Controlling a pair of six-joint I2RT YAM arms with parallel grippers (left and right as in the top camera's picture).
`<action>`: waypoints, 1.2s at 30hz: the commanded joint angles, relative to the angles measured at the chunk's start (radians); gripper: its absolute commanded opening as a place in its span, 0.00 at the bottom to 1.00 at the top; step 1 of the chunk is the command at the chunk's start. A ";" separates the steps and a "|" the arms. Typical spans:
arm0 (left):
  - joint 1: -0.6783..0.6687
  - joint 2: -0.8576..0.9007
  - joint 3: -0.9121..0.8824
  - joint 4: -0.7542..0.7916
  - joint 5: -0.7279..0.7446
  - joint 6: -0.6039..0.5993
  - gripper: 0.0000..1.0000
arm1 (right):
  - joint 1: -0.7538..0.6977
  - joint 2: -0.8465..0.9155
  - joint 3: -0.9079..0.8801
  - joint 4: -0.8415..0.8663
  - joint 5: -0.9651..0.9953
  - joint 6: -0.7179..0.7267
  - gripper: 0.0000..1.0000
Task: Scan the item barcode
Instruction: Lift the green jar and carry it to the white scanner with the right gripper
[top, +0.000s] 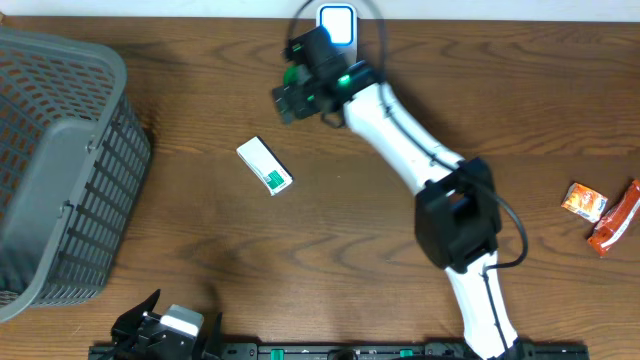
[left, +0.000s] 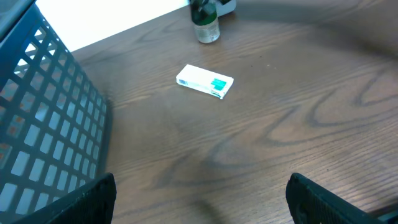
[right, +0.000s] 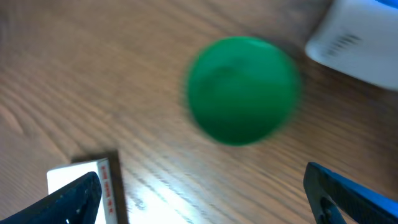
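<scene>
at your far left the grey mesh basket (top: 60, 170) sits on the wooden table (top: 330, 230) and fills that edge of the overhead view. below it, at the near edge, is your left gripper (left: 202, 186). its two fingers show only in the lower corners of the left wrist view. they are spread wide, with nothing but bare wood between them, and the gripper is well apart from every object.

moving right, a white box with a green label (top: 265, 165) lies flat in the open, between the basket and the right arm (top: 410, 140), touching neither.

next is the item at the back of the table. a small green bottle (left: 206, 28) stands upright near the far edge, just beside the scanner (top: 337, 22), a white unit with a blue-lit face. your right gripper (right: 202, 177) hangs directly over the bottle. its own camera looks straight down on the round green cap (right: 242, 90), which is blurred. the two fingertips sit far out to either side at the bottom of that frame, so the pincer is wide and closed on nothing. a corner of the white box shows behind one fingertip, and a corner of the scanner sits at the upper right of that view. you cannot see a barcode on the bottle in any view.

at the far right, an orange packet (top: 583, 200) and a red packet (top: 615, 220) lie close together near the table edge, well apart from the arm.
</scene>
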 joint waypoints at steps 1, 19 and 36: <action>0.004 -0.006 0.005 0.003 0.015 0.006 0.86 | 0.059 0.005 0.018 0.046 0.254 -0.118 0.99; 0.004 -0.006 0.005 0.003 0.015 0.006 0.86 | 0.033 0.130 0.018 0.294 0.217 -0.070 0.99; 0.004 -0.006 0.005 0.003 0.015 0.006 0.86 | -0.070 0.144 0.018 0.269 0.074 -0.056 0.99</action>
